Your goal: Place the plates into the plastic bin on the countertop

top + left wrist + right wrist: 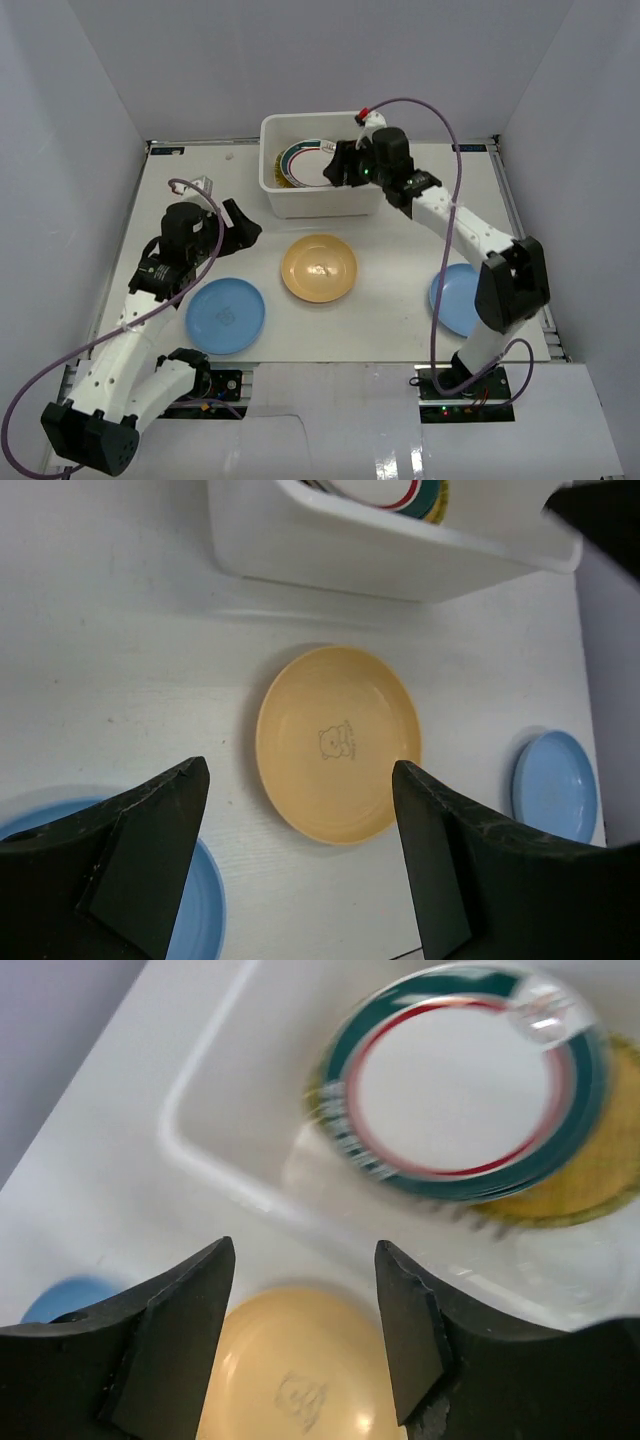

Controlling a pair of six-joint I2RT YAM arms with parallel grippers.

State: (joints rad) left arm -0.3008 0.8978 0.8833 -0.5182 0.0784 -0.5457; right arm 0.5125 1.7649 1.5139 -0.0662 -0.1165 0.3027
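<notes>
plastic bin (pixel 320 204) stands at upper centre of the overhead view, on the white countertop (pixel 390 250). inside it, toward the left, the green-rimmed plate (pixel 303 163) lies on top of the yellow woven plate (pixel 590 1175), whose edge shows past its rim.

three plates lie outside the bin. the yellow-orange plate (pixel 318 268) is at centre frame, just below the bin's front wall, with a small printed figure in its well. one blue plate (pixel 225 315) is at lower left. a second blue plate (pixel 450 300) is at lower right, partly covered by the right arm's elbow. all three lie flat and well apart from one another.

right gripper (pixel 305 1250) hangs over the right part of the bin, beside the stacked plates. its jaws are spread with nothing between them; its wrist view is blurred. left gripper (pixel 298 770) hovers left of centre, clear of the bin's left corner and facing the yellow-orange plate. its jaws are wide and empty, touching no plate.
</notes>
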